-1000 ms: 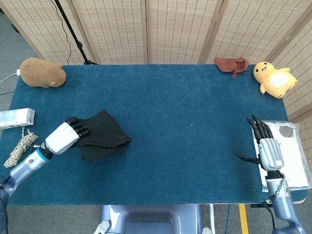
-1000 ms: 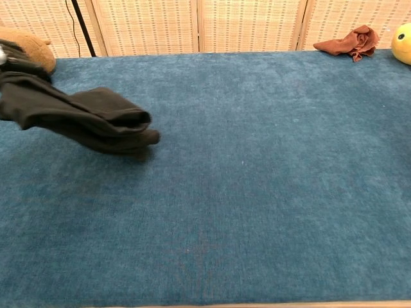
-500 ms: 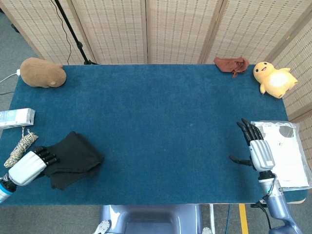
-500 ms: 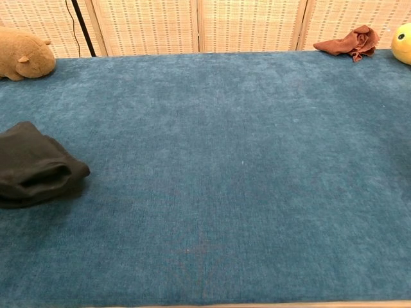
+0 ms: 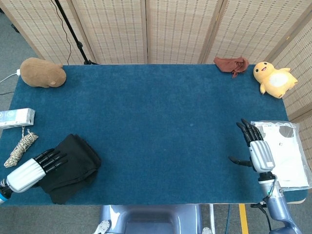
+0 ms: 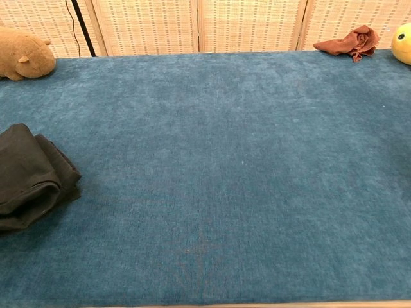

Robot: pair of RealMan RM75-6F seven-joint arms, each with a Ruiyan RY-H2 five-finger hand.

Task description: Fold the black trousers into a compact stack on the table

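**Trousers folded, set down near left front corner**

Head view: black trousers [image 5: 73,166] bundled compactly on blue table [image 5: 165,112], front-left. Left hand [image 5: 30,169] released, fingers spread, resting at bundle's edge. Right hand [image 5: 257,151] released, empty, far right.

Chest view: layered folds stacked at left edge, flat on cloth. Likely nearly done; perhaps tidying only.

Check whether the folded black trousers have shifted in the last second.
Yes. The folded black trousers moved toward the near left table corner, away from the brown plush animal, ending beside the coiled rope.
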